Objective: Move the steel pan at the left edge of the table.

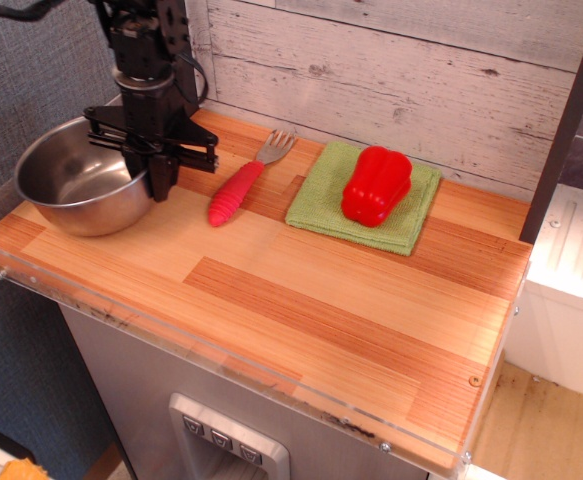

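The steel pan (76, 188) is a deep shiny round bowl that rests at the left end of the wood-plank table (321, 300), close to the left edge. My gripper (158, 178) comes down from above at the pan's right rim, with its black fingers closed over that rim. The inside of the pan looks empty.
A fork with a red handle (237, 192) lies just right of the gripper. A red pepper (376, 185) sits on a green cloth (413, 222) at the back. A clear acrylic guard (121, 320) runs along the front and right edges. A plank wall (421, 90) stands behind.
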Tool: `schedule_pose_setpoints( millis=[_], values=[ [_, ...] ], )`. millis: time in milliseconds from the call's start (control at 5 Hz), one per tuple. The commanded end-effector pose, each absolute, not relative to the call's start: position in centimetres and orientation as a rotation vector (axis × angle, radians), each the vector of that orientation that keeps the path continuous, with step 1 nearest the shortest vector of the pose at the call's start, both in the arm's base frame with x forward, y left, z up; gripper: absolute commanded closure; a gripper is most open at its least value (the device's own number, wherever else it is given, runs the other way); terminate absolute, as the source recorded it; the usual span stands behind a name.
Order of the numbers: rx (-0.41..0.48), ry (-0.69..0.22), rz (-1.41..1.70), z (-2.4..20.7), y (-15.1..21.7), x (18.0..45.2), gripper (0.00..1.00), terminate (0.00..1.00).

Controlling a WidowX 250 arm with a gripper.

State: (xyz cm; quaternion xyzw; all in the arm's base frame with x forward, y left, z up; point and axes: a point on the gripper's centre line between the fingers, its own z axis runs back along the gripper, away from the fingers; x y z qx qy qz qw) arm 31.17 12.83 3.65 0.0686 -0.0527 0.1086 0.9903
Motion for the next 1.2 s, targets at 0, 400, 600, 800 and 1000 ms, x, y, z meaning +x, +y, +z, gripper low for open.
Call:
schedule_pose_setpoints(
  millis=[0, 400, 600, 800, 1000],
  values=[
    [0.14, -0.159, 0.18, 4.4, 11.6, 31.9, 1.0, 0.0],
    [0.117, -0.158, 0.176, 3.9, 11.7, 32.2, 1.0, 0.0],
    [0.11, -0.194, 0.199, 5.1, 11.9, 31.8, 0.0, 0.0],
    [0.101, -0.24, 0.19, 6.9, 12.2, 31.6, 0.0, 0.0],
    [0.082, -0.277, 0.166, 9.1, 12.4, 31.3, 0.0, 0.0]
  ],
)
